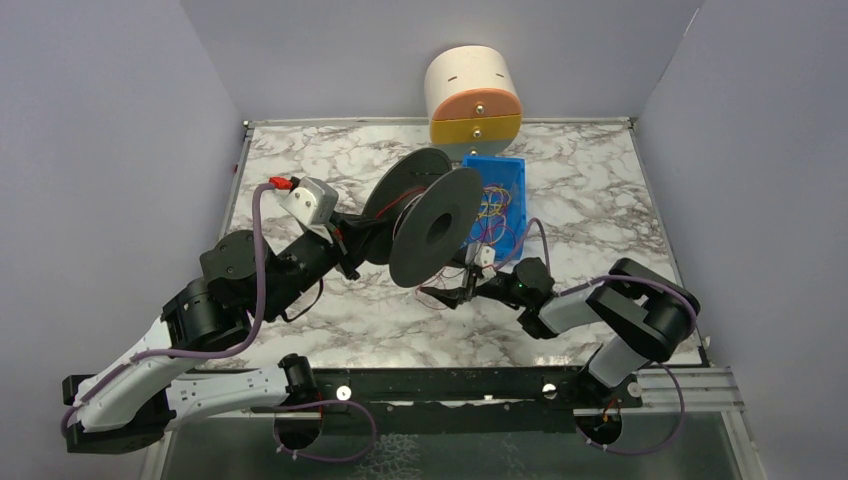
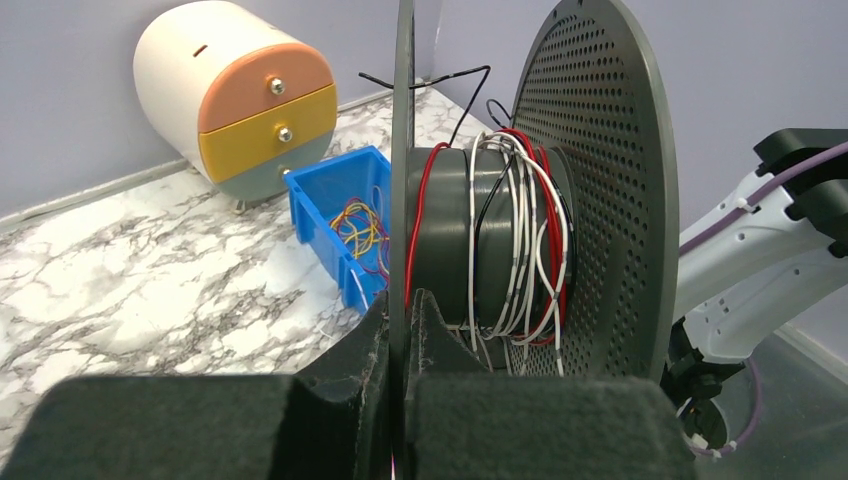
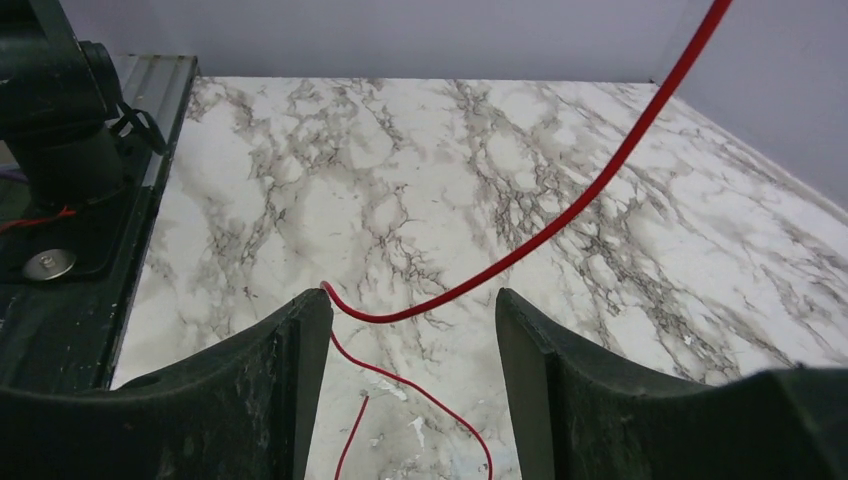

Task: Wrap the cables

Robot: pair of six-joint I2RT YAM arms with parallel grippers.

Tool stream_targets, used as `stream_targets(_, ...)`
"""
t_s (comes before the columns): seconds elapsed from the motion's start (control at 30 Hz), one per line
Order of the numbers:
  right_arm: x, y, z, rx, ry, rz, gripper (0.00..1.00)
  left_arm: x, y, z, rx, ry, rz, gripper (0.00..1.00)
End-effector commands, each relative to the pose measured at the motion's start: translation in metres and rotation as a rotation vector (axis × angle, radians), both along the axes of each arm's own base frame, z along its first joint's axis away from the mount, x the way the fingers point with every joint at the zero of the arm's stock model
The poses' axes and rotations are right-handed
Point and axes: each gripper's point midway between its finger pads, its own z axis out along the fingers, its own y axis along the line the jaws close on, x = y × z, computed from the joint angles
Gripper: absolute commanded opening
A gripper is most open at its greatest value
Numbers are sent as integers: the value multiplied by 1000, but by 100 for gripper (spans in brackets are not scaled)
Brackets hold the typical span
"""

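Note:
A dark grey spool [image 1: 430, 222] with two perforated discs is held off the marble table. Red, white and black cables [image 2: 520, 240] are wound on its hub. My left gripper [image 1: 348, 248] is shut on the edge of the spool's near disc [image 2: 402, 200]; in the left wrist view the gripper [image 2: 404, 330] has the thin disc pinched between its pads. My right gripper [image 1: 447, 295] is open, low over the table just in front of the spool. A loose red cable [image 3: 560, 215] runs across between its fingers [image 3: 412, 320], touching the left fingertip [image 3: 310, 320], and trails onto the table.
A blue bin [image 1: 500, 195] with several coloured wires stands behind the spool, also in the left wrist view [image 2: 335, 215]. A small rounded drawer cabinet [image 1: 473, 95] stands at the back wall. The black base rail [image 3: 60, 250] lies along the table's front edge.

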Motion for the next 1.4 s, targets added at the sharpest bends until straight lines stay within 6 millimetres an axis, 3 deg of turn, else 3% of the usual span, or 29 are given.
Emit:
stream_targets(0.0,2,-8,-5,-47,-40,-44,65,-8,7,49,-153,-73,-24,0)
stream_targets(0.33,-22,-5,-14,-58,30,66,61,-9,5,50,-154,-79,-35,0)
stream_targets(0.77,-38,34,-10,-17,60,154,56,-10,8,52,-186,-68,-33,0)
stream_targets(0.9,-38,38,-10,3,82,150,43,-10,10,52,-193,-63,-22,0)
stream_targets(1.1,-41,32,-18,-2,120,125,2,-6,23,56,-249,-60,30,0)
stream_targets(1.37,-57,26,-18,-16,121,58,1,14,33,44,-309,-36,174,0)
